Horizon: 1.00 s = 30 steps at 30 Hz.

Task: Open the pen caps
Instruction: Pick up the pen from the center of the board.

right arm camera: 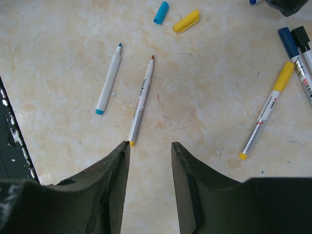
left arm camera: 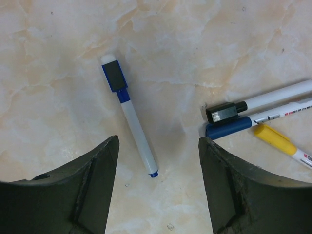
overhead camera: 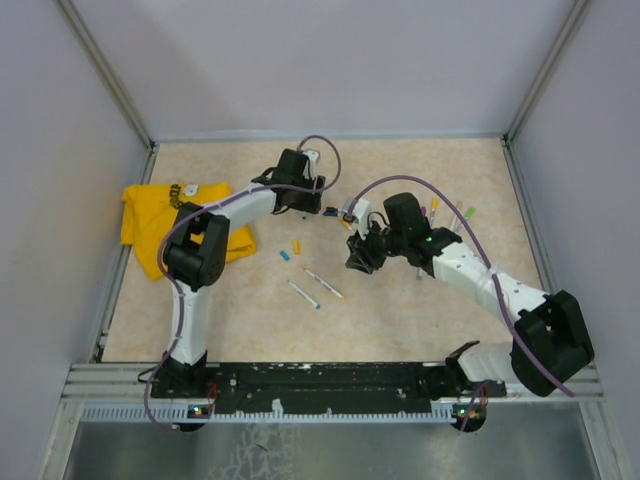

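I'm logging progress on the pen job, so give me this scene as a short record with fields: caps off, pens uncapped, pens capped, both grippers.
loose caps: blue cap, yellow cap, near each other
uncapped pens: blue-ended pen, yellow-ended pen, side by side
capped pens: blue-capped pen, black-capped pen, navy-capped pen, yellow-capped pen
left gripper: open, over the blue-capped pen, holding nothing
right gripper: open, empty
other: yellow cloth on the left side
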### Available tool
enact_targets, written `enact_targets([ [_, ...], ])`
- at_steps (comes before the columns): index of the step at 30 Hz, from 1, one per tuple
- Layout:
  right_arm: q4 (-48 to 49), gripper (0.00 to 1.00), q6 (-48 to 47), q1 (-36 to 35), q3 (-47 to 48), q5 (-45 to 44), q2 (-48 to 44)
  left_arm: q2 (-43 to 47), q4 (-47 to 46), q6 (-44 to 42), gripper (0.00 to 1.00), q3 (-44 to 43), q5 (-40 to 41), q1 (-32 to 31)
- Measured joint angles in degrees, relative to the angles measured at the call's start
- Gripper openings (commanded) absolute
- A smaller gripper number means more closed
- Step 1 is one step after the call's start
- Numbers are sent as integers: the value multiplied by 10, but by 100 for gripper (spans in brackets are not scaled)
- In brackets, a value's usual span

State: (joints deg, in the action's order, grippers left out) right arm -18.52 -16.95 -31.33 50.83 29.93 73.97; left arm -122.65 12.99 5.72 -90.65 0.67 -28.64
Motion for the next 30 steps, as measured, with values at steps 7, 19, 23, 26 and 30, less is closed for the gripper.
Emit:
enact_targets([
  [7,0,40,0,0,0,1,0,-46,39,-9,59,-69,20,0],
  [19,0,40,0,0,0,2,0,-75,85,-16,36,-107,54,0],
  [23,0,40,0,0,0,2,0,-75,87,-17,28,-107,58,0],
  [26,0,40,0,0,0,2,0,-75,89,-17,22,-107,59,0],
  [30,0,40,0,0,0,2,0,-75,89,-18,12,-107,64,1],
])
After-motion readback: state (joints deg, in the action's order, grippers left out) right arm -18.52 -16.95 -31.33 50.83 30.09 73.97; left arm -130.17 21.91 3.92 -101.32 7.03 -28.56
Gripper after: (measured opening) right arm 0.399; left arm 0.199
